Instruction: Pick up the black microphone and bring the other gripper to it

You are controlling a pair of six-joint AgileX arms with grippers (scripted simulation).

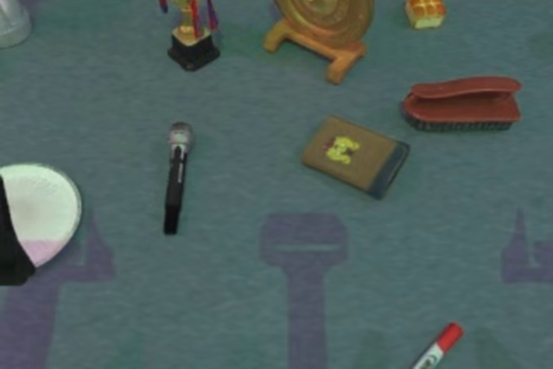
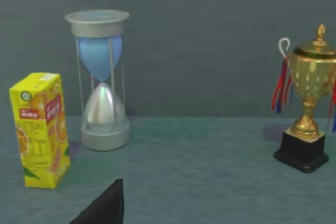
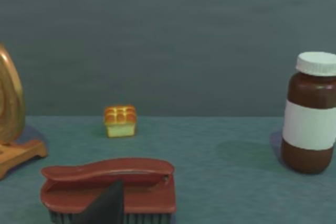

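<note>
Left arm (image 1: 17,239) at the table's left edge, near side; gripper state not determinable from the one dark fingertip (image 2: 105,208) visible in the left wrist view. Right arm absent from the top view. Black microphone (image 1: 175,177) flat on the table, left of centre, untouched, mesh head toward the trophy (image 1: 186,15) farther back. Recommended: approach from above, jaws across the handle at mid-length, clear of the head.

marker (image 1: 439,345): cut by bottom edge | left arm (image 1: 15,231): mostly off-frame | book (image 1: 355,156) cover: unreadable
</note>
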